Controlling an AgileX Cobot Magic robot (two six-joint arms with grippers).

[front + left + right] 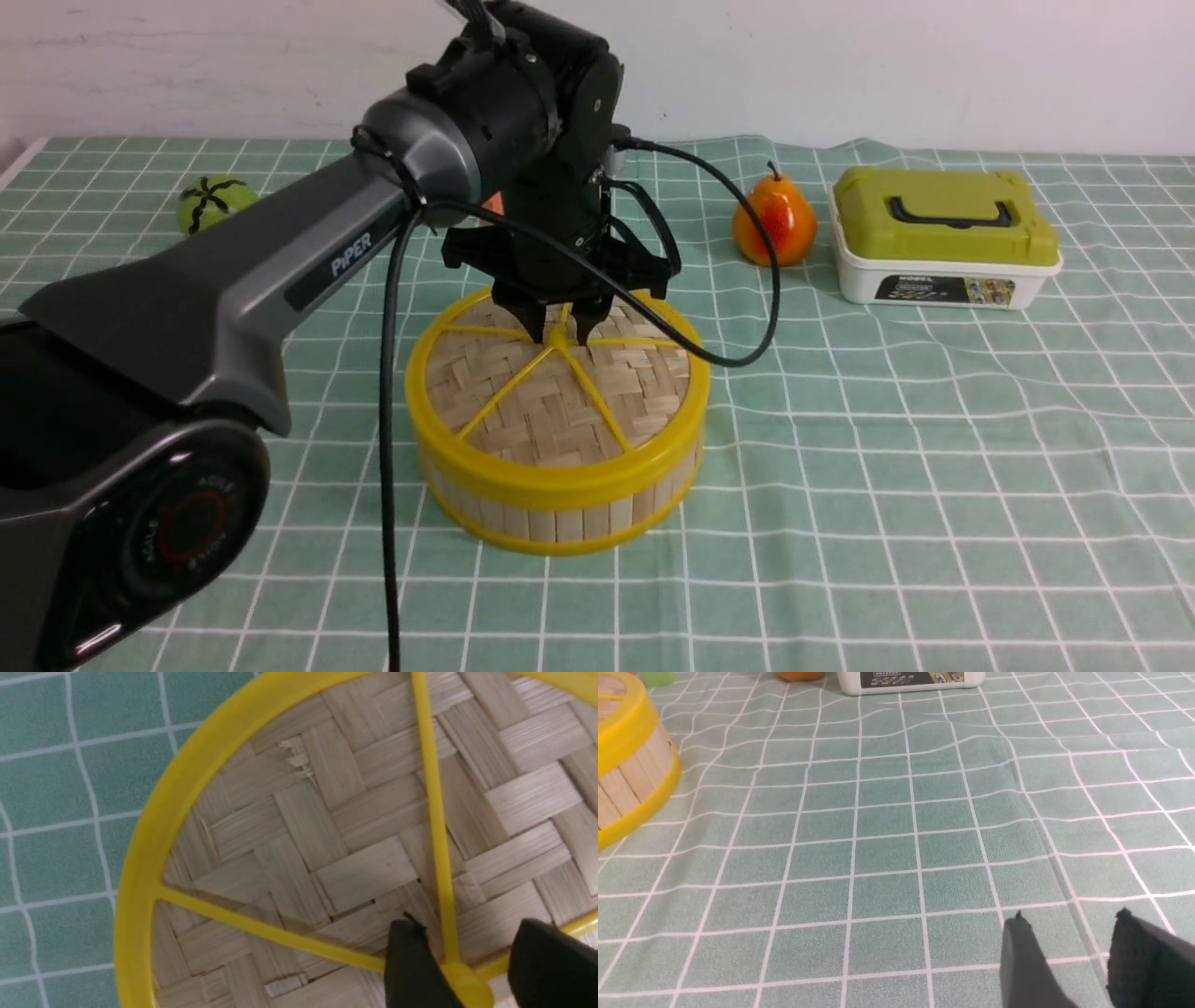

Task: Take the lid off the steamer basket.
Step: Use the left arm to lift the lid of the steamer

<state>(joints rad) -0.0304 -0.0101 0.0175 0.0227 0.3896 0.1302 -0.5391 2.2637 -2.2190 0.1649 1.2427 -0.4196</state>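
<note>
The lid [551, 401], woven pale bamboo with a yellow rim and thin yellow spokes, sits on top of the steamer basket [560, 518] in the middle of the table. My left gripper [560, 334] points down over the lid's centre. In the left wrist view the left gripper [472, 926] is open, one black finger on each side of the yellow hub [462, 980], close above the lid [327, 835]. My right gripper [1071, 917] is open and empty low over the cloth, with the steamer basket [626, 779] off to one side. The front view does not show the right arm.
An orange-red pear [773, 219] and a white box with an olive-green lid [943, 238] stand at the back right. A green ball [215, 201] lies at the back left. The left arm's black cable [387, 420] hangs beside the basket. A green checked cloth covers the table.
</note>
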